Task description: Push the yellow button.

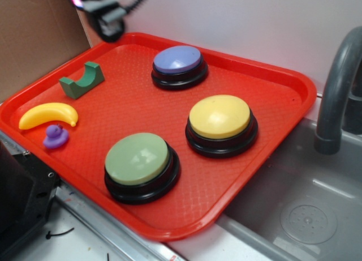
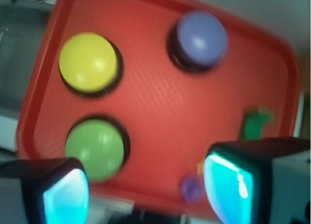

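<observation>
On the red tray (image 1: 285, 82) that carries everything, the yellow button (image 1: 220, 117) sits toward the right side, near the edge that borders the grey sink (image 1: 300, 199), its pale domed top on a glossy black base. Two buttons of the same shape share the tray: the purple-blue button (image 1: 178, 60) toward the far edge and the green button (image 1: 138, 159) near the front edge. Along the left edge lie a green arch block (image 1: 83, 80), a toy banana (image 1: 48, 114) and a small purple duck (image 1: 55, 136).

The end effector (image 1: 107, 20) hangs high above the tray's far left corner, well apart from all three buttons. In the wrist view its two fingers (image 2: 65, 197) frame the lower corners of the picture with a broad gap between them, so it stands wide and holds nothing. That view looks down on the whole tray, with the yellow button at upper left, away from the line between the fingers.

By my reading this is the approach step; no contact has been made. The next move calls for travel across the tray toward the sink-side edge until the end effector is over the yellow dome, passing clear of the purple-blue button, then a straight descent onto the dome's centre. Narrowing the fingers first would probably give a firmer pressing tip.
</observation>
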{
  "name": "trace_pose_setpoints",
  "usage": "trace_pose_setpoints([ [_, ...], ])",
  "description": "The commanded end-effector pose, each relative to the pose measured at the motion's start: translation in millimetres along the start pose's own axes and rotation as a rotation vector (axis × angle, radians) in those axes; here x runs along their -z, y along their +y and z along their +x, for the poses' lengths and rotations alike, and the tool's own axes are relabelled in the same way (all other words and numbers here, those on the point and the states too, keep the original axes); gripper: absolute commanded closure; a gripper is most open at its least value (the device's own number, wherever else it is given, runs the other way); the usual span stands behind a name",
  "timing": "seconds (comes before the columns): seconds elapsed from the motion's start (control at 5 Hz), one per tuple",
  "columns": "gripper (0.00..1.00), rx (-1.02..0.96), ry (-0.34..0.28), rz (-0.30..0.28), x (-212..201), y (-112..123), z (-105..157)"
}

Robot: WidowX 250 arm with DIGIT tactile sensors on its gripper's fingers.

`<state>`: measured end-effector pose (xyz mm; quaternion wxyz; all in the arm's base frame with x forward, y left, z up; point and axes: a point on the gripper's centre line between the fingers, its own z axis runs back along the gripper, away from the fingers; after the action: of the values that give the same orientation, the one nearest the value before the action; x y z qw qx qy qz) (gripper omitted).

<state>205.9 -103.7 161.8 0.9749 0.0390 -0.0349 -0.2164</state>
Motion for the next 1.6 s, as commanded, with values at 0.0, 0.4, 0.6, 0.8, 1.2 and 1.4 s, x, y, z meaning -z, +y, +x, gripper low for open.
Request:
trace_pose_setpoints([
  [0.0,0.00,0.134,0.015,-0.052,52,-22,81],
  [0.4,0.00,0.109,0.017,-0.086,78,-30,74],
  [0.6,0.00,0.103,-0.005,-0.051,68,-30,59],
  [0.8,0.00,0.087,-0.011,-0.050,75,-32,48],
  [1.2,0.00,0.105,0.018,-0.098,108,-35,47],
  [1.4,0.00,0.109,0.033,-0.102,112,-33,48],
])
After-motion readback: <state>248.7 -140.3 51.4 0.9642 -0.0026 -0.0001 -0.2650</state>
